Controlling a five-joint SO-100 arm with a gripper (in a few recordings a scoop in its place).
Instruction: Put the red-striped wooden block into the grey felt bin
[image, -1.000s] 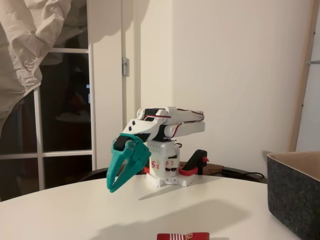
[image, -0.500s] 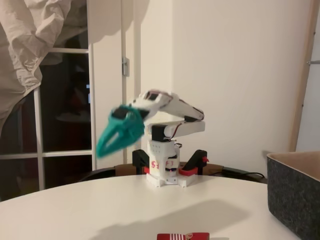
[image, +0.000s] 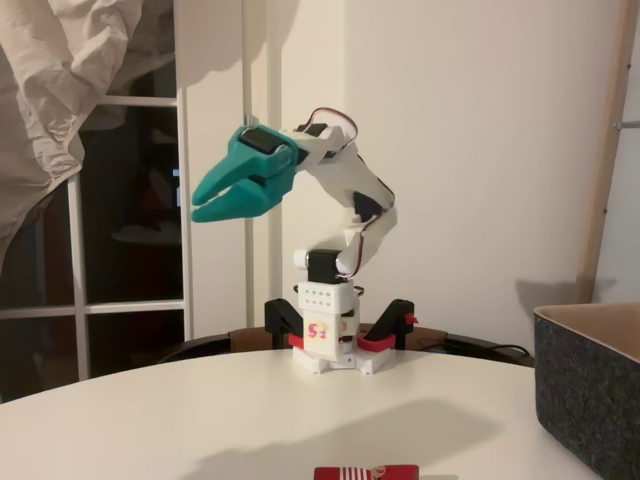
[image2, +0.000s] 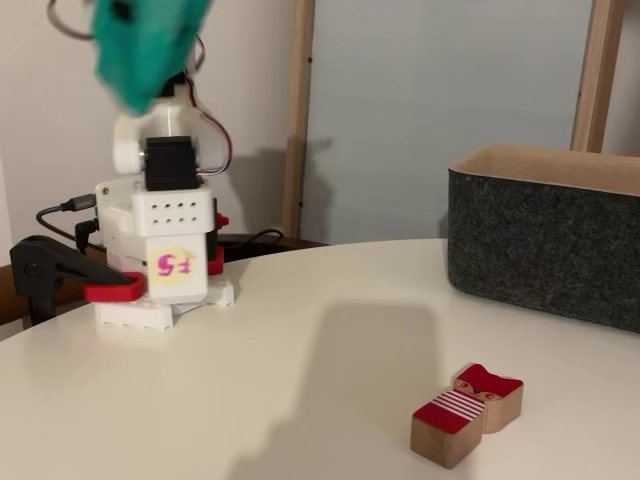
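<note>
Over the last second the arm has unfolded from its low tucked pose and swung the teal gripper high above the bench, pointing left in a fixed view; its fingers stand a little apart and hold nothing; the red-striped wooden block lies untouched on the near bench, well below the gripper; the grey felt bin stands to the right, apart from the block; reaching probably comes next.

A home room: a round white table by a dark glazed door.
</note>
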